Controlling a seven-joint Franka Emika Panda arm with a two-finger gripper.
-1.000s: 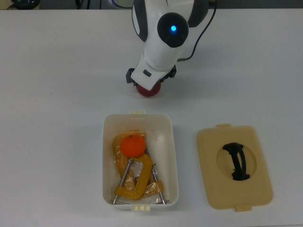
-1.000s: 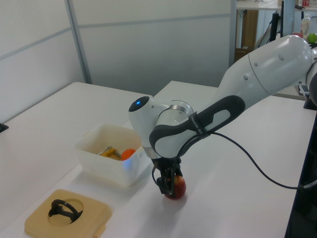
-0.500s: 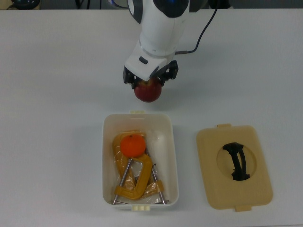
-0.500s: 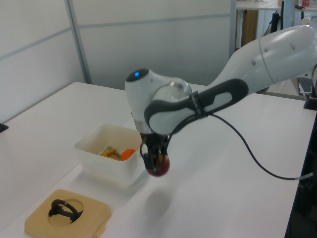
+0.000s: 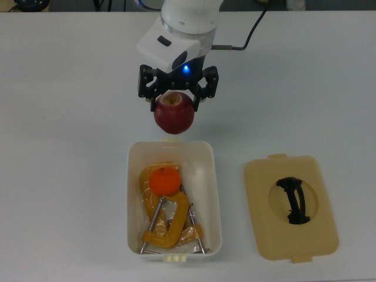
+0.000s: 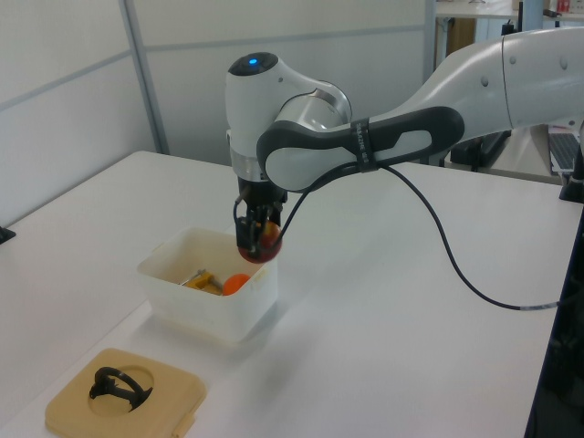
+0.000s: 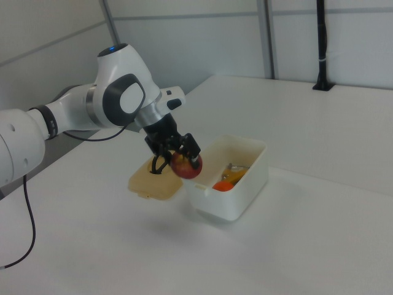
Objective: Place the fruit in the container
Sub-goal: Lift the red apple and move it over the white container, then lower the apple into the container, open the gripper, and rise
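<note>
My gripper (image 5: 175, 97) (image 6: 258, 239) (image 7: 179, 155) is shut on a dark red apple (image 5: 174, 113) (image 6: 262, 246) (image 7: 186, 166) with a yellowish top, held in the air just above the near short end of the white tub (image 5: 134, 194) (image 6: 178, 297) (image 7: 245, 196). In the top view the apple hangs just short of the tub's upper rim. The orange mandarin (image 5: 165, 180) (image 6: 235, 283) (image 7: 222, 185) lies inside the tub, resting on yellow-orange metal clamps (image 5: 167, 226).
A flat tan lid (image 5: 291, 207) (image 6: 125, 395) (image 7: 153, 179) with a black handle (image 5: 293, 200) lies on the white table beside the tub, at the top view's right. The arm's black cable (image 6: 456, 274) trails over the table in the left view.
The gripper has lifted the apple off the table and carried it up and toward the tub's end; a second ago the apple sat on the table under the gripper.
</note>
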